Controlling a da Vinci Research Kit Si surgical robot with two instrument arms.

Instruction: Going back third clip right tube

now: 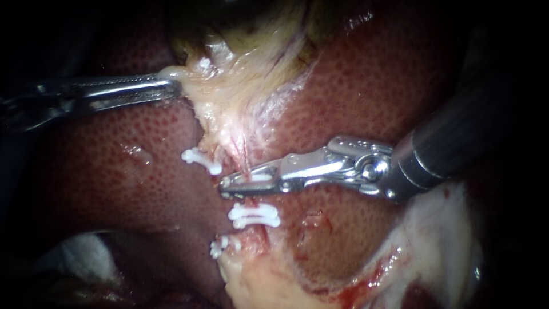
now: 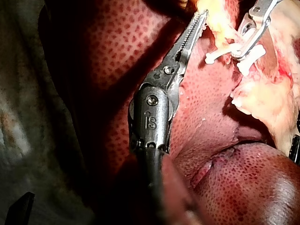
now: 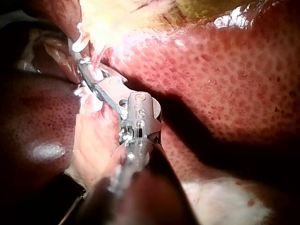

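Observation:
My right instrument (image 1: 229,184) comes in from the right, its jaws shut on a white clip (image 1: 253,178) across the right tube (image 1: 251,199). Just below it a second white clip (image 1: 254,216) sits on the same tube. Another clip (image 1: 220,246) lies lower left, and one more (image 1: 201,160) is on the left tube. My left instrument (image 1: 171,86) is shut on pale gallbladder tissue (image 1: 229,86), holding it to the left. In the right wrist view, the right instrument's jaws (image 3: 86,70) lie among pale tissue and white clips.
Dark red speckled liver (image 1: 114,171) surrounds the site. Pale fatty tissue with blood smears (image 1: 434,240) lies at the lower right. White gauze (image 1: 74,257) shows at the lower left. The left instrument's jaws (image 2: 199,21) stand well apart from the right instrument's jaws (image 2: 240,49).

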